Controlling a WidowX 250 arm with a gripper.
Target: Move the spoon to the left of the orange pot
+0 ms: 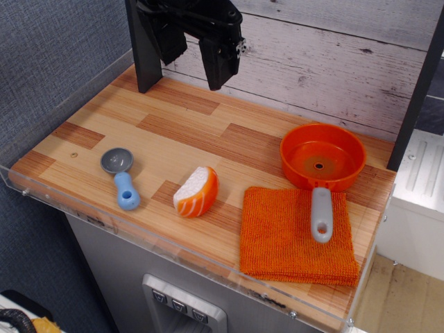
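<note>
The spoon (pixel 120 177) lies flat at the front left of the wooden table, its dark-grey bowl toward the back and its light-blue handle toward the front edge. The orange pot (pixel 322 156) sits at the right, its light-grey handle (pixel 320 214) pointing forward over an orange cloth. My gripper (pixel 193 59) hangs high at the back, above the table, well apart from spoon and pot. Its two black fingers stand apart with nothing between them.
An orange-and-white sushi toy (pixel 196 192) stands between spoon and pot near the front. The square orange cloth (pixel 296 236) lies at the front right. A clear low rim (pixel 139 225) edges the table. A dark post (pixel 143 48) stands at the back left, a plank wall behind.
</note>
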